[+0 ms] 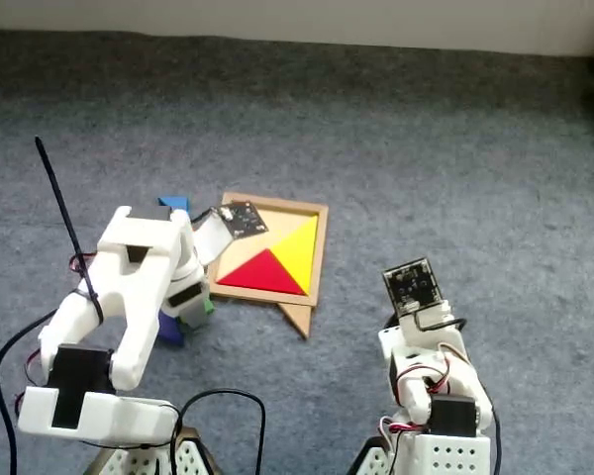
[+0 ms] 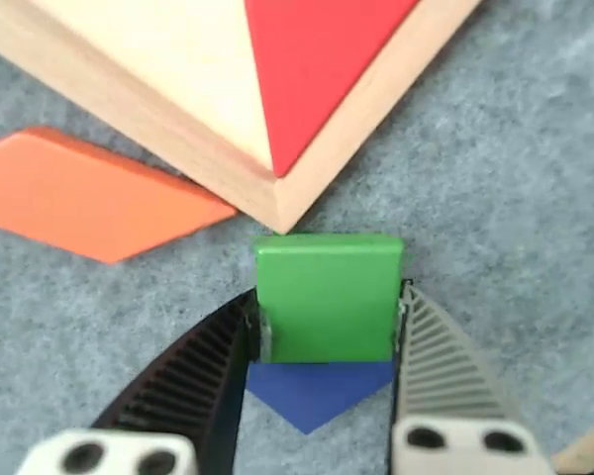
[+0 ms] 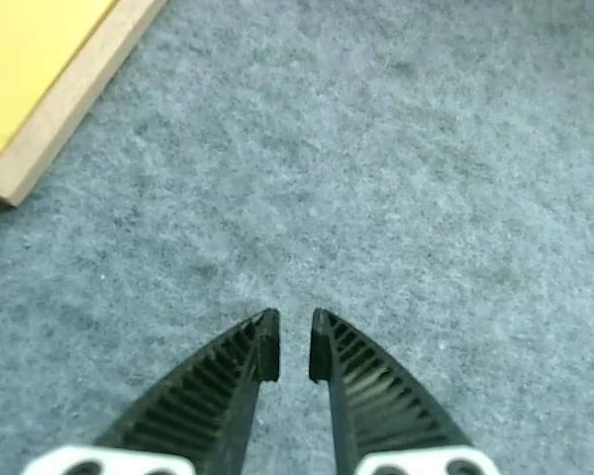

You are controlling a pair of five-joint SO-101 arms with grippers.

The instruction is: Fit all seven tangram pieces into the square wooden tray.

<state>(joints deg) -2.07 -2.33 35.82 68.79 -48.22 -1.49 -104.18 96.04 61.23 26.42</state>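
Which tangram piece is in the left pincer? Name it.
The green square wooden piece, gripped by the left pincer. The red triangle and yellow triangle lie in the square wooden tray; the orange parallelogram lies outside.

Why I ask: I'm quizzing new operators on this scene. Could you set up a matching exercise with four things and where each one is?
Things:
1. green square
2. red triangle
3. orange piece
4. right gripper

Places:
A. inside the tray
B. above bare carpet, holding nothing
C. held in the left gripper
D. flat on the carpet beside the tray

Pairs: 1-C, 2-A, 3-D, 4-B
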